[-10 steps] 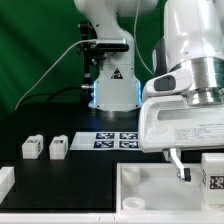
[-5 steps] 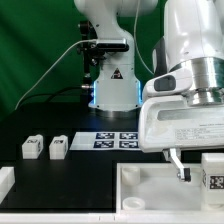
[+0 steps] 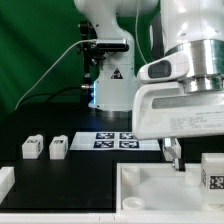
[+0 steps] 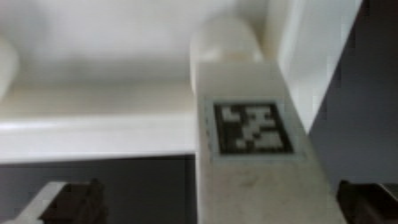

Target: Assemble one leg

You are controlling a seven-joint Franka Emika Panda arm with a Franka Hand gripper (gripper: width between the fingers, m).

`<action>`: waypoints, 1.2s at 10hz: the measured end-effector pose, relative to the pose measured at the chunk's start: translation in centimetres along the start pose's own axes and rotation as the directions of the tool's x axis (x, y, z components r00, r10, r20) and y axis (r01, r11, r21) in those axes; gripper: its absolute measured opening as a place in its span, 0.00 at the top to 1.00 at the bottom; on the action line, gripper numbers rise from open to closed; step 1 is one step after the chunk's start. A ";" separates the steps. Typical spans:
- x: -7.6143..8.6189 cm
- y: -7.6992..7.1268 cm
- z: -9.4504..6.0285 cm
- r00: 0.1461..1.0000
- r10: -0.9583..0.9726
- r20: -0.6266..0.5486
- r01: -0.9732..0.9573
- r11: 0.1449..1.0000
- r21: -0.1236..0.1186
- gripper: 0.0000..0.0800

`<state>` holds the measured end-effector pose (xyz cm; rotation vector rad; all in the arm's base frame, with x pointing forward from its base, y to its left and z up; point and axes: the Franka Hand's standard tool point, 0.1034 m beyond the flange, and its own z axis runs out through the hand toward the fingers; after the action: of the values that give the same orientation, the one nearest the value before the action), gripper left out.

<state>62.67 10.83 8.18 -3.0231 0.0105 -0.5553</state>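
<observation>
My claw (image 3: pixel 173 158), spread wide and empty, has risen a little in the exterior view, leaving the leg (image 3: pixel 212 172) standing at the near right beside the square board (image 3: pixel 150 195), still ungrasped

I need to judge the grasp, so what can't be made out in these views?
- Wrist view: gripper fingertips blurred and cut off by the frame edge; height over the leg unclear.
- Exterior view: one finger shows, the other out of frame past the right edge; white part at the view's left cut by the edge.
</observation>
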 end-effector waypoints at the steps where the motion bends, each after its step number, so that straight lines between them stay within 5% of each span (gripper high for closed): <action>1: 0.3 0.1 0.0 0.993 0.008 0.116 -0.009 1.000 0.007 0.19; 4: 0.6 0.1 0.0 0.909 0.059 0.413 -0.067 0.998 0.005 0.19; 6: 1.0 0.2 0.2 0.914 0.062 0.402 -0.069 0.998 0.004 0.19; 9: 1.0 0.2 0.3 0.914 0.062 0.402 -0.070 0.998 0.003 0.64; 12: 1.0 0.3 0.3 0.906 0.131 0.401 -0.132 0.991 -0.025 0.64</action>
<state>63.70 10.56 8.25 -3.0394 0.1898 0.0853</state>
